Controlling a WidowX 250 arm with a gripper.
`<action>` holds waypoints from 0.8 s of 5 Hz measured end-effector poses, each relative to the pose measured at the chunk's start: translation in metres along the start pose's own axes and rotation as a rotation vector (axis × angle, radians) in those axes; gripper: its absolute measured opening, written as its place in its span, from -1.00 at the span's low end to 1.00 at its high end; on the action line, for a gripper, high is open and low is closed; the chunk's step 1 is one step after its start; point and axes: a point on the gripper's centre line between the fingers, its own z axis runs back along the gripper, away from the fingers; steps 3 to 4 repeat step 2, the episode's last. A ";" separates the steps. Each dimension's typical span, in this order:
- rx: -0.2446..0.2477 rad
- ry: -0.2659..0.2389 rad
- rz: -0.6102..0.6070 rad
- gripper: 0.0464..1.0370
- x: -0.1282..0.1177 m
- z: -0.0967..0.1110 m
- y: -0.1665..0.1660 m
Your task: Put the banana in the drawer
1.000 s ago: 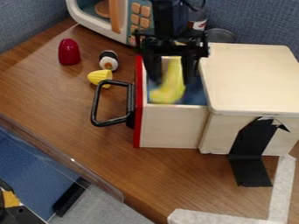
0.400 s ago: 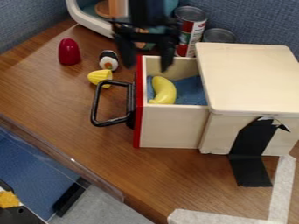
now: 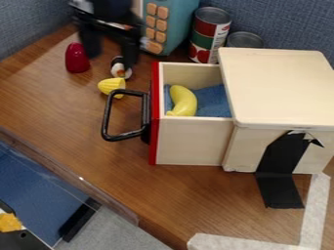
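The yellow banana lies inside the pulled-out drawer, resting on blue cloth near the red front panel. The drawer has a black handle on its left and extends from the left side of a pale wooden box. Up and to the left of the drawer hangs the black gripper, its two fingers spread apart with nothing held between them. It is over the small toys and partly covers the sushi-like one.
A dark red toy, a yellow toy piece and a sushi-like toy lie left of the drawer. Behind stand a toy microwave and cans. The wooden box is at right.
The banana was between the gripper's fingers over the drawer and was let go; it now lies in the drawer. The gripper has moved up and left, away from the drawer.
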 end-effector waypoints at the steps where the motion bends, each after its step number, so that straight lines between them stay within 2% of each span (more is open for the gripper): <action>1: 0.040 -0.010 -0.061 0.92 -0.014 0.006 0.027; 2: 0.061 0.008 -0.058 0.92 -0.034 0.010 0.064; 4: 0.061 0.008 -0.058 0.92 -0.034 0.010 0.064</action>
